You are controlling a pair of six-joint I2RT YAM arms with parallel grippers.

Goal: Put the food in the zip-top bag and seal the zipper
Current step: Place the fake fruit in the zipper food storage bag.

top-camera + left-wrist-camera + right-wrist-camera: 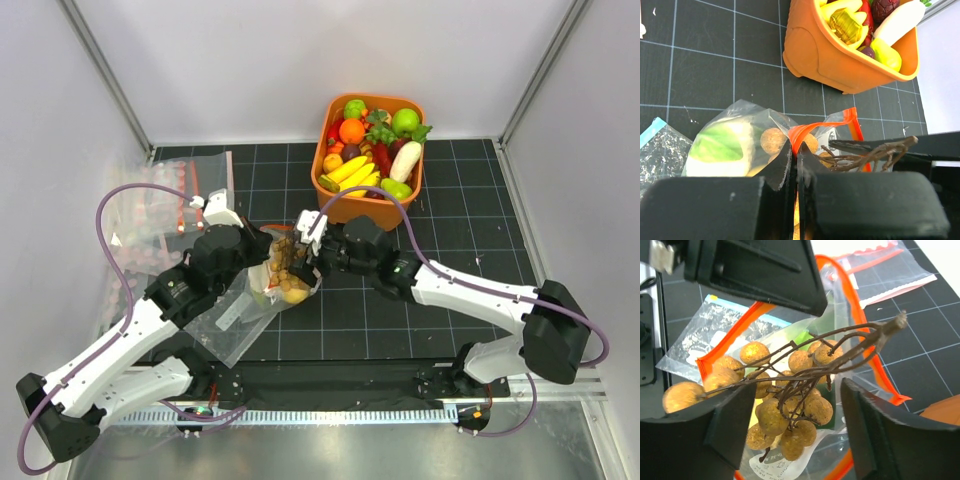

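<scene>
From overhead the two arms meet mid-table over the zip-top bag (245,318), which lies on the black grid mat (470,230) w/ its mouth lifted toward the grippers; a yellow fruit (293,294) shows through the plastic, but the grip itself is too small to read from up there. The left wrist cam gives what the top can't: the left gripper (795,150) is clenched, fingers pressed together on the zipper (807,131), the red-orange strip arching up out of the pinch; just behind it the cauliflower (722,147) sits inside the bag, green leaf facing the lens. The right wrist cam looks straight down into the mouth; the cluster of brown balls (772,417) hangs on its twiggy stem over the opening, the strip looping round behind it.

Around: an orange basket (325,150) full of toy fruit & veg stands at the far side, well apart from the bag; a heap of spare clear bags (160,215) lies by the left wall; a crinkly teal-strip bag (660,150) lies just beside the zip-top one. The left gripper's black body blocks the upper left of the right cam's view.

The right gripper (797,390) has its fingers (730,425) standing wide apart w/ the cluster between them, balls against the left one; can't tell whether it pinches or only brackets it.
</scene>
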